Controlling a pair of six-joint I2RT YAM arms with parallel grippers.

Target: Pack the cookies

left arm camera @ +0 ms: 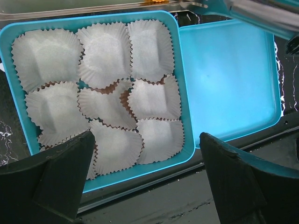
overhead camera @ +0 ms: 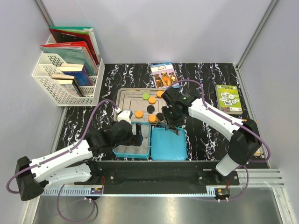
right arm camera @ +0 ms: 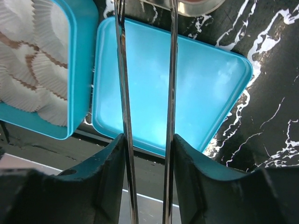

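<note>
1. Left gripper [left arm camera: 147, 137]: hangs just above the teal box [left arm camera: 183, 93], jaws spread wide, nothing between them.
2. Teal box: stands at the near edge of the black marbled counter [overhead camera: 210, 84]. White fluted paper cups [left arm camera: 105, 53] sit in it, packed side by side and overlapping at their rims.
3. Teal lid [right arm camera: 201, 79]: lies flat just beside the box, on its right.
4. Right gripper [right arm camera: 147, 140]: closed on a pair of metal tongs [right arm camera: 122, 70]. Both blades pass between its fingers, pressed against them, and reach out over the lid toward the tray. The tips run off the top of the wrist view, so whether they grip anything cannot be told.
5. Cookies [overhead camera: 138, 114]: small flat discs, mostly orange, a few black, one green. They lie scattered on the steel tray [overhead camera: 122, 93], which sits just beyond the box near the middle of the counter.
6. Background: a book with dogs on its cover [overhead camera: 163, 74] lies beyond the tray, a green book [overhead camera: 228, 98] lies at the right side, and a white rack of books [overhead camera: 65, 79] stands at the far left.
</note>
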